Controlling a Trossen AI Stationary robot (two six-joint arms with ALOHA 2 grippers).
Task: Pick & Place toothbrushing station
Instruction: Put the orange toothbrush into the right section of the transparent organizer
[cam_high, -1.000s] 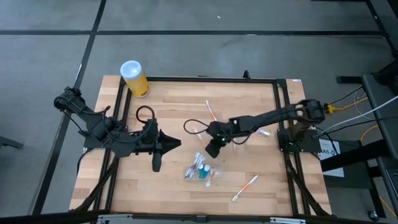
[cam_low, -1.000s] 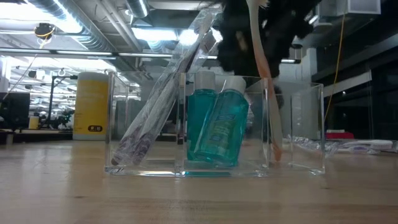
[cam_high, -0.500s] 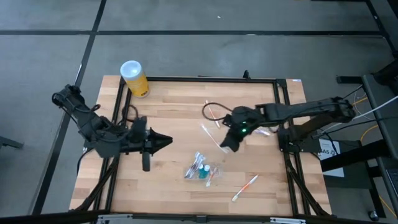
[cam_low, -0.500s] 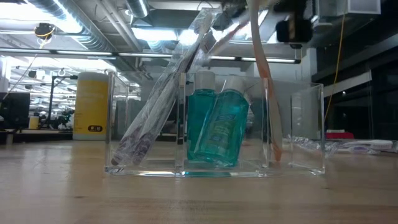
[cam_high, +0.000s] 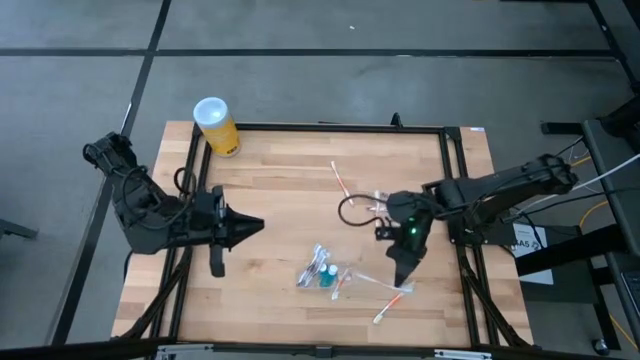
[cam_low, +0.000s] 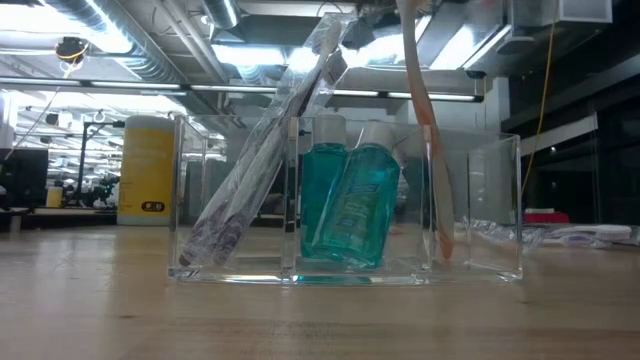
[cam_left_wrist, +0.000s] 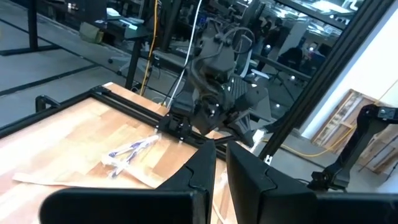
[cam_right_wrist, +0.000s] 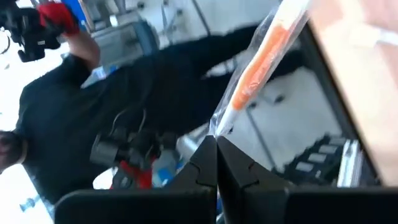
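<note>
The clear plastic holder (cam_high: 325, 272) stands near the table's front middle. In the low view it (cam_low: 480, 210) holds wrapped toothbrushes (cam_low: 265, 150) leaning in its left part, two teal bottles (cam_low: 350, 205) in the middle and an orange toothbrush (cam_low: 425, 120) upright at the right. My right gripper (cam_high: 400, 280) is just right of the holder, pointing at the near edge, shut on a wrapped orange toothbrush (cam_right_wrist: 261, 56). My left gripper (cam_high: 258, 226) is shut and empty at the table's left, pointing right. My right gripper pinches the wrapped toothbrush by one end (cam_right_wrist: 217, 127) between its two fingers. The brush sticks out past the fingertips. In the high view its wrapper (cam_high: 368, 281) reaches from the fingertips toward the holder. Whether it is clear of the table, I cannot tell.
A yellow canister (cam_high: 215, 125) with a white lid stands at the far left corner. Loose wrapped toothbrushes lie at the far middle (cam_high: 340, 180) and near the front edge (cam_high: 393, 302). A black frame (cam_high: 455, 200) borders the table. A person in black (cam_right_wrist: 124, 93) shows beyond the near edge.
My right gripper has carried the wrapped toothbrush from the table's middle toward the right and then toward the near edge, turning to point at that edge beside the holder. My left gripper has drawn back toward the table's left edge.
</note>
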